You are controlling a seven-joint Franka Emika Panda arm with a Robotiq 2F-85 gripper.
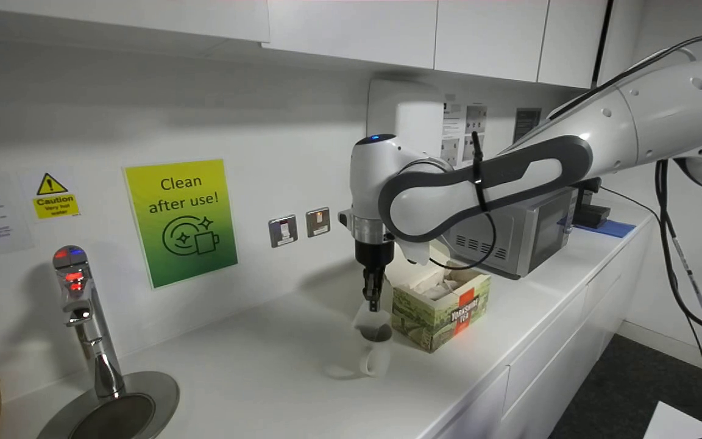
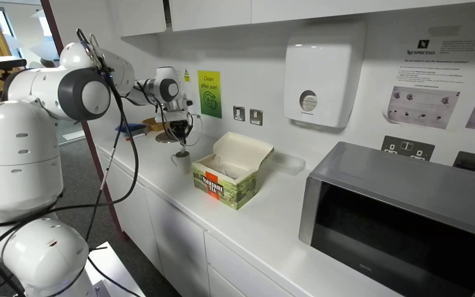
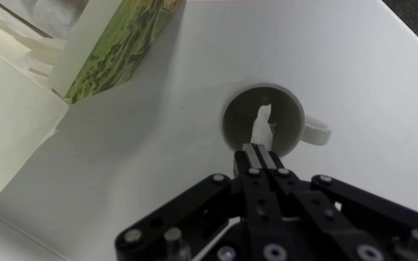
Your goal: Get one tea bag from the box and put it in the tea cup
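The tea cup (image 1: pixel 380 361) stands upright on the white counter, its handle toward the front edge. It also shows in an exterior view (image 2: pixel 183 165) and in the wrist view (image 3: pixel 316 132). My gripper (image 3: pixel 259 146) points down above the cup, shut on a white tea bag (image 3: pixel 262 132). The tea bag hangs from the fingertips over the cup's mouth; how deep it reaches is hard to tell. The gripper also shows in both exterior views (image 1: pixel 374 305) (image 2: pixel 183 142). The box (image 2: pixel 237 196), green with a red label, stands open beside the cup with white bags inside (image 1: pixel 415 317).
A grey microwave (image 2: pixel 386 177) stands farther along the counter beyond the box. A clear plastic tray (image 2: pixel 289 163) lies behind the box by the wall. A tap (image 1: pixel 92 329) with a round drain (image 1: pixel 165 396) is on the cup's other side. Wall cabinets (image 1: pixel 351 30) hang above.
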